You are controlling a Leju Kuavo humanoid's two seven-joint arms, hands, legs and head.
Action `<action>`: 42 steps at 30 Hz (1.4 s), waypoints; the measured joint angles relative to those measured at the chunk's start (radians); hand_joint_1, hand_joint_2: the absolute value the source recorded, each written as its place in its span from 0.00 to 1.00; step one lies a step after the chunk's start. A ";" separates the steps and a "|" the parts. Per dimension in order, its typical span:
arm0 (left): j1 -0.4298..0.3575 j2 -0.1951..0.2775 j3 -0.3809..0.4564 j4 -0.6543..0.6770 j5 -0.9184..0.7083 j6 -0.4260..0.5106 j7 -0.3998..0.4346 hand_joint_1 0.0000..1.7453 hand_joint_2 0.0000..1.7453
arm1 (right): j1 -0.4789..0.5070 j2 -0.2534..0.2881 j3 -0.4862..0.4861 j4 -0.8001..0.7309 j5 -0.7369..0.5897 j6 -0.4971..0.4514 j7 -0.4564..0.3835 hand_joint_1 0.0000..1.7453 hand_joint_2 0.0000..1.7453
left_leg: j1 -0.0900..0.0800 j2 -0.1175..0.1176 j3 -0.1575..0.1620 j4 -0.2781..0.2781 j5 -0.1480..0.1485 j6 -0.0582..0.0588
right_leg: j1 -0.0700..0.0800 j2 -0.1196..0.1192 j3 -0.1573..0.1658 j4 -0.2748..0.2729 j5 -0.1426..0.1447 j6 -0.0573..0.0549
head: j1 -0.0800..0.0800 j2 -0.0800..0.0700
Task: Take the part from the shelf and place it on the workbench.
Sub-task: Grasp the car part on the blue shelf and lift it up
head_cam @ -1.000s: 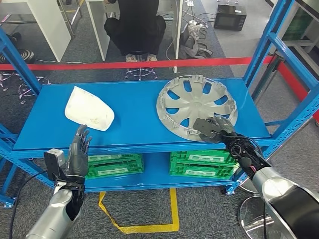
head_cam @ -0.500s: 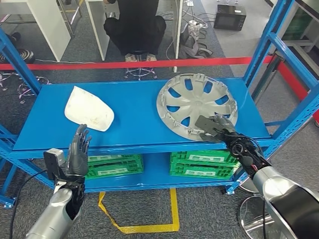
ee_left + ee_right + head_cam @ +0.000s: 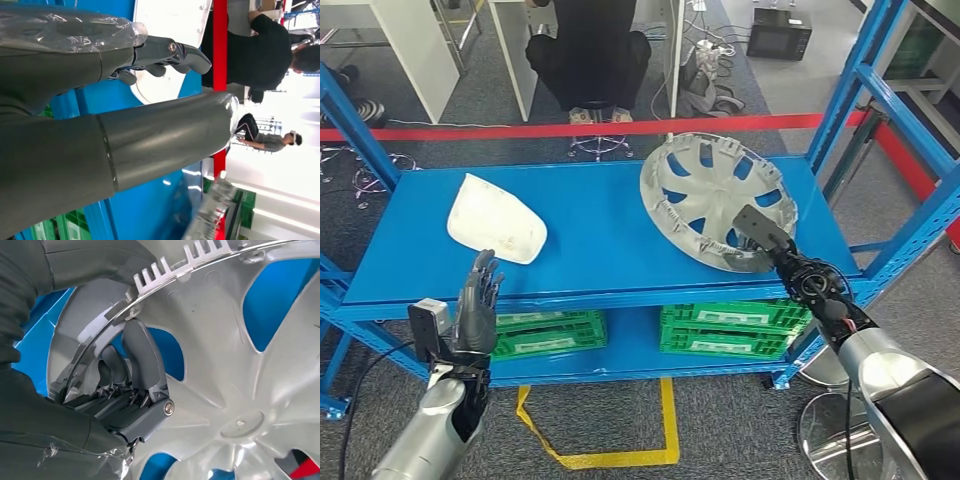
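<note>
at the left end of the blue shelf (image 3: 592, 225), a white curved cover (image 3: 496, 219) is lying flat on the top deck, well apart from everything else. just in front of and below it, the left hand (image 3: 477, 305) is hovering off the shelf's front edge with its fingers (image 3: 487, 268) standing upright and spread, holding nothing; in the left wrist view those fingers (image 3: 166, 52) are stretching out straight over the blue surface toward the white cover (image 3: 170, 30). under the top deck, green crates (image 3: 546, 332) are sitting on the lower level, and a strip of yellow tape (image 3: 603, 455) is running across the grey floor below them. behind the shelf a red barrier bar (image 3: 569, 128) is crossing the scene, and a person in dark clothes (image 3: 588, 50) is sitting beyond it. toward the right end of the shelf, the silver hubcap (image 3: 716, 205) is tilting, its near-right side raised and its far-left edge lying near the deck. the right hand (image 3: 773, 245) is gripping that raised rim; in the right wrist view its fingers (image 3: 141, 357) are curling through a spoke opening, with the toothed rim of the hubcap (image 3: 234, 370) pinched against the thumb.
</note>
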 joint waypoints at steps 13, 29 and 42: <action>0.001 0.003 0.000 0.009 -0.003 -0.009 -0.010 0.00 0.00 | 0.032 -0.015 -0.054 -0.275 -0.361 0.090 0.120 1.00 1.00 | 0.000 0.004 -0.005 0.000 0.000 -0.001 | 0.002 0.006 -0.005 0.001 0.002 -0.001 | -0.001 0.000; 0.003 0.003 0.000 0.011 -0.004 -0.009 -0.010 0.00 0.00 | 0.078 -0.016 -0.057 -0.437 -0.375 0.087 0.135 1.00 1.00 | 0.001 0.001 -0.016 0.000 0.001 -0.002 | 0.002 0.003 -0.016 0.001 0.001 -0.001 | 0.000 0.000; 0.005 -0.001 0.000 0.011 -0.010 -0.013 -0.010 0.00 0.00 | 0.125 -0.016 -0.078 -0.542 -0.457 0.089 0.171 1.00 1.00 | 0.001 0.001 -0.020 0.000 0.001 -0.002 | 0.002 0.003 -0.019 0.002 0.001 -0.002 | 0.000 0.000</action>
